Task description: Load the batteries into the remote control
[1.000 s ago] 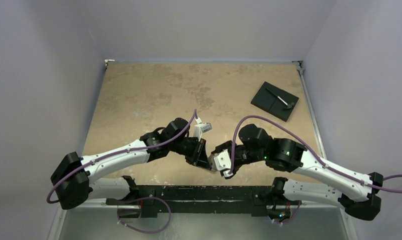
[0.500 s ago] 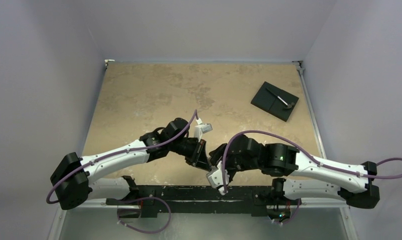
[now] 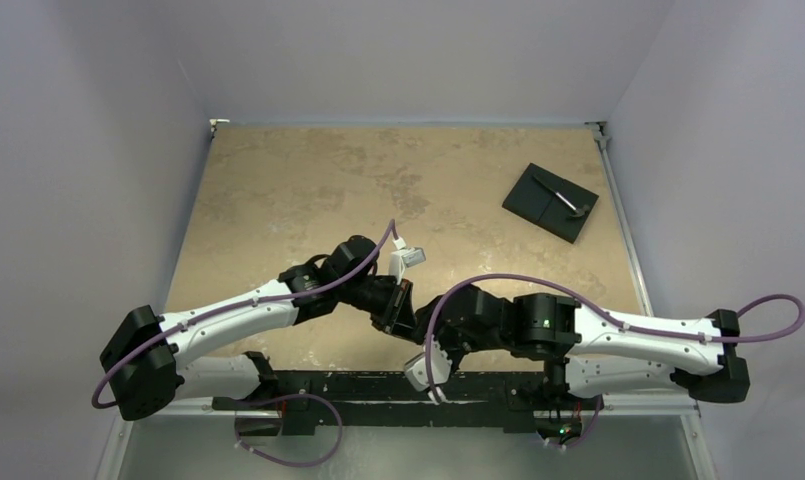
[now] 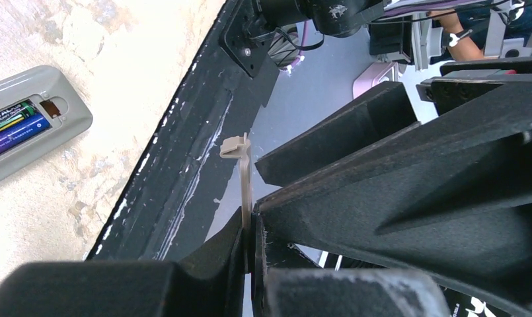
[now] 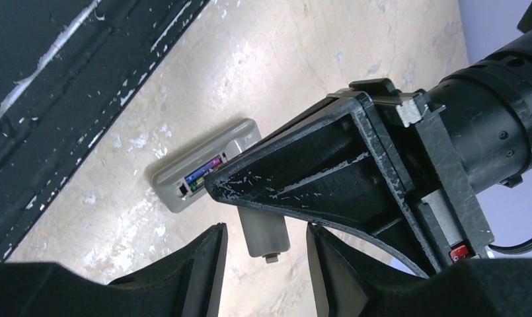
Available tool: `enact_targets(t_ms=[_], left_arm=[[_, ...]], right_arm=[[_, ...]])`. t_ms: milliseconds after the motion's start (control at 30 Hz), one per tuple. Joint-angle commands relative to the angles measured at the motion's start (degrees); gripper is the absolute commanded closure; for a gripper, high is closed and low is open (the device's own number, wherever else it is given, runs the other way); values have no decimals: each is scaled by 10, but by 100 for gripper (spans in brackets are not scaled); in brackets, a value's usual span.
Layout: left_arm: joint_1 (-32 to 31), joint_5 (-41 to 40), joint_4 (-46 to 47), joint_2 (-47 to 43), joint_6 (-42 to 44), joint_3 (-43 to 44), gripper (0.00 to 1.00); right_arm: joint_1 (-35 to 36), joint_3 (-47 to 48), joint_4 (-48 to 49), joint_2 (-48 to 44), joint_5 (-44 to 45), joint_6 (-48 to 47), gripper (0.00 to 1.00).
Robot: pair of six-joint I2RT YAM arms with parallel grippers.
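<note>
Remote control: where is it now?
The remote control lies back-up on the table near the black base rail, batteries inside; in the right wrist view the left fingers, holding the cover strip, partly hide it.

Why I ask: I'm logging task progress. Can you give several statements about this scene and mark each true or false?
1. Both batteries lie in the open compartment of the remote control. True.
2. The left claw is empty. False: it pinches the cover strip.
3. The right claw is open. True.
4. The remote control lies button face up. False: its grey back faces up, with the compartment showing.
5. The black plate touches the remote control. False: it lies apart, near the far right corner of the table.
</note>
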Motion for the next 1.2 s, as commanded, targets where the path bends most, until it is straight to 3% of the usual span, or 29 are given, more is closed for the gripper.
enact_targets(t_ms=[0,467,1067,1167], left_arm=[[2,19,21,-14,4,3,100],[3,33,25,-10,3,0,100],[2,34,35,-9,-5,-7,100],[2,32,32,-6,-6,-7,100]], right_arm=[[11,-3,-1,4,36,-19,46],[19,-24,25,1,72,-33,51],[21,-20,34,-3,68,-28,66],[21,-19,35,-5,69,-24,73]])
